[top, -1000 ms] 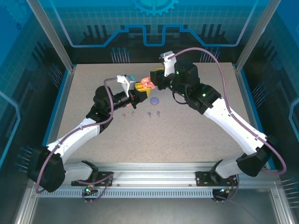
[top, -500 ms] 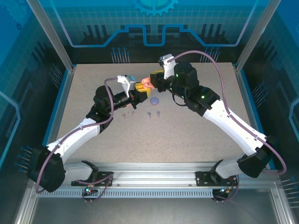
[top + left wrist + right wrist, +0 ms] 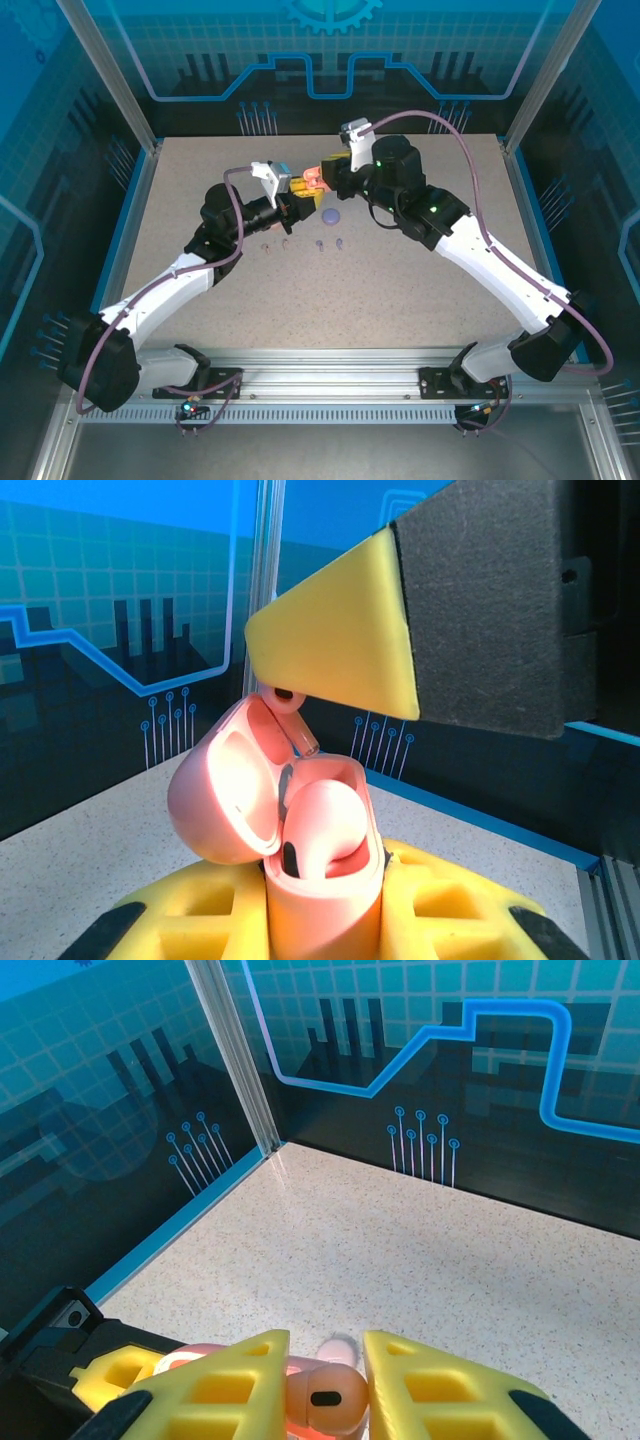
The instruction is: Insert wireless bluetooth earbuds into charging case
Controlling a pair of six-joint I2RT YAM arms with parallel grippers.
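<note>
My left gripper (image 3: 297, 199) is shut on a coral-pink charging case (image 3: 322, 880), which it holds upright off the table. The case's lid (image 3: 222, 795) hangs open to the left, and one matching earbud (image 3: 325, 825) sits inside. My right gripper (image 3: 323, 178) is shut on a second coral-pink earbud (image 3: 327, 1397). It hovers just above the open case, with the earbud's stem (image 3: 292, 708) next to the lid. Several loose earbuds lie on the table: two pale ones (image 3: 275, 242) and two purple ones (image 3: 330, 243).
A round purple case (image 3: 331, 215) lies on the speckled table (image 3: 400, 300) just right of my left gripper. Metal posts (image 3: 240, 1060) and blue walls (image 3: 130, 215) close off the table's back and sides.
My right gripper has edged down and closer to the open case with its earbud. The left arm and the case have stayed still.
</note>
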